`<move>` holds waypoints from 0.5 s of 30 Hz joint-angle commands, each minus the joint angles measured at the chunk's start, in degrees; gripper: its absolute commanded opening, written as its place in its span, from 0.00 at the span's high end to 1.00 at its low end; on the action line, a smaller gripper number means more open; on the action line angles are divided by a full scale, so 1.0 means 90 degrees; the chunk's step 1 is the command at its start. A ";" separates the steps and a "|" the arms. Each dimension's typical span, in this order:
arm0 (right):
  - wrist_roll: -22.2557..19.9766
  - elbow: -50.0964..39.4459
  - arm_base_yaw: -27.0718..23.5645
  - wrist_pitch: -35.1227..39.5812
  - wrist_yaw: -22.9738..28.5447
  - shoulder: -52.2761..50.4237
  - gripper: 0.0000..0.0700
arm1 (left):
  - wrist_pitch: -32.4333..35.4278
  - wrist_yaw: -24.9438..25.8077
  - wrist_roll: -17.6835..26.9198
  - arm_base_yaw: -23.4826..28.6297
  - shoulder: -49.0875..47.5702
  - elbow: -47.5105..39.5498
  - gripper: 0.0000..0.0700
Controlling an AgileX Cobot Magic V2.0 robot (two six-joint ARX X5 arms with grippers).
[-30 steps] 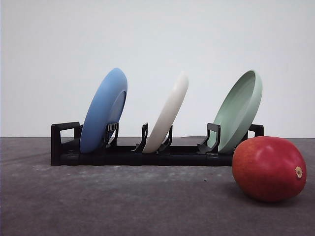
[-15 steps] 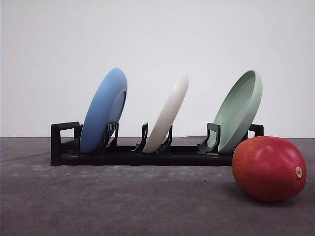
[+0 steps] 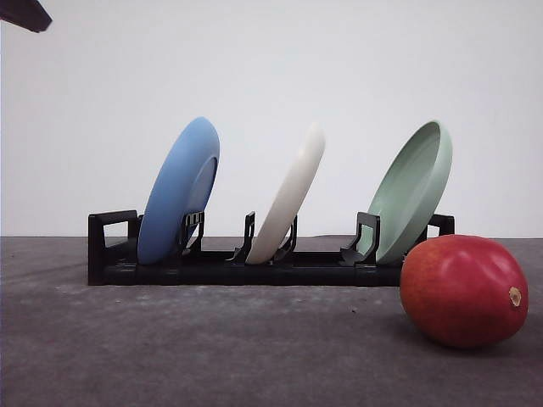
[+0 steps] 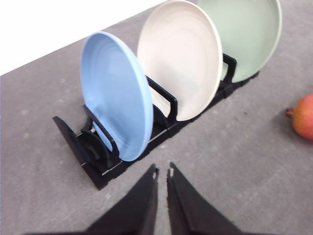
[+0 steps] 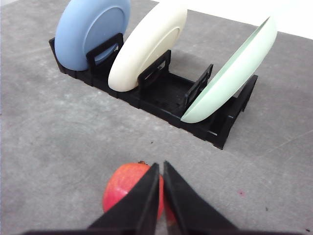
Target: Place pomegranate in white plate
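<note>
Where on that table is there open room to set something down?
The grey table is bare in front of the black rack, left of the pomegranate. It is crowded at the rack: blue plate, white plate and green plate stand in it.

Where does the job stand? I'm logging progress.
Nothing done: the pomegranate lies on the table, the white plate stands in the rack. Both grippers, left gripper and right gripper, are slightly open and empty. Left: plate out, fruit onto it.

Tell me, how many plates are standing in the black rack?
3. The blue plate stands at the rack's left end, the white plate in the middle, and the pale green plate at the right end, behind the pomegranate.
</note>
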 commanded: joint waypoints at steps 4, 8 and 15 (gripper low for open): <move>-0.0095 0.0097 0.0027 0.0091 0.0000 0.0007 0.50 | 0.0204 0.0034 -0.0324 -0.0175 0.0002 0.0131 0.45; -0.0093 0.0097 0.0027 0.0117 0.0000 0.0007 0.49 | 0.0377 0.0034 -0.0420 -0.0391 0.0049 0.0131 0.45; -0.0090 0.0097 0.0027 0.0119 -0.0002 0.0007 0.49 | 0.1199 0.0029 -0.0426 -0.0986 0.0668 0.0131 0.45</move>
